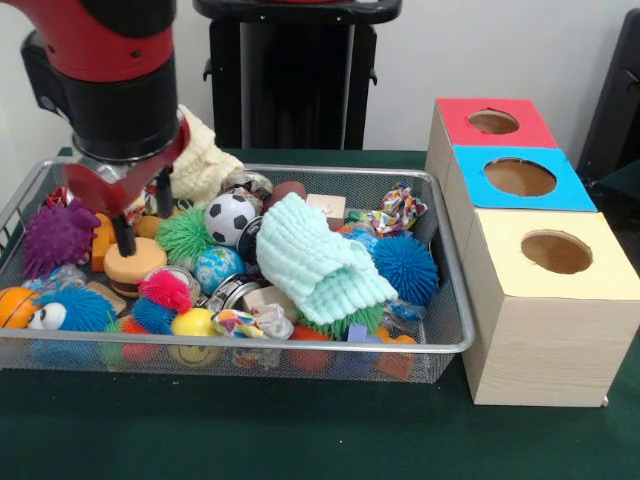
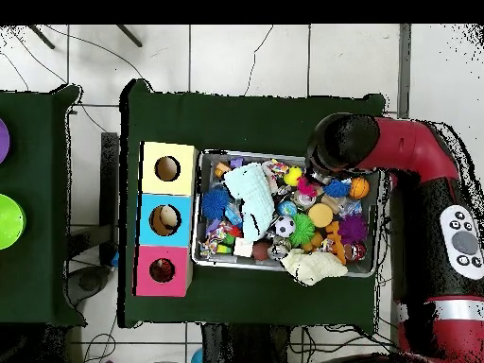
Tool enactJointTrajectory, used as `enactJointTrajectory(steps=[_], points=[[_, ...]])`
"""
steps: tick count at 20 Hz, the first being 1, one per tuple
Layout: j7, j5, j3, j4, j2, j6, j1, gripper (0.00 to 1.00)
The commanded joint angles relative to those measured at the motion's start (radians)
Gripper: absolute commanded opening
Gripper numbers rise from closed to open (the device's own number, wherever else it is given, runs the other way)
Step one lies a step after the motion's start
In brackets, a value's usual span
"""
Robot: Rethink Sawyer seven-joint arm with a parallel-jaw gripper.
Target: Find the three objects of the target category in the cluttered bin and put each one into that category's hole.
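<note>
Your pincer [image 1: 140, 225] hung low over the nine o'clock end of the cluttered bin [image 1: 452, 345] in the front view, its two dark fingers [image 1: 126, 235] spread apart and gripping nothing, both tips in the air nearer the front rim than a tan burger-shaped toy [image 1: 135, 267]. To search well from there, you needed to push aside the loose covers rather than grab at balls: the mint knitted cloth [image 1: 318, 262] lay across the middle and the cream knitted cloth [image 1: 205, 155] hung over the far rim, and either could have hidden a plush. No striped tiger or tan bear showed plainly in either view, so I could not tell where they were; an orange shape [image 1: 102, 240] just beside the pincer was too hidden to name. The bin was a shallow silver mesh tray on the green bench [image 1: 300, 430]. The red hole [image 1: 493, 122] sat at two o'clock, beyond the blue hole [image 1: 519, 177] and yellow hole [image 1: 556, 252].
</note>
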Motion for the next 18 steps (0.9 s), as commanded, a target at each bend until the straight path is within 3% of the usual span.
enactJointTrajectory(steps=[1, 13, 18], points=[[-0.282, -0.092, -0.015, 0.129, -0.056, 0.101, -0.031, 1.0], [-0.126, 0.009, 0.054, 0.378, -0.087, -0.093, -0.172, 1.0], [-0.078, -0.024, 0.049, 0.455, -0.102, -0.174, -0.193, 1.0]])
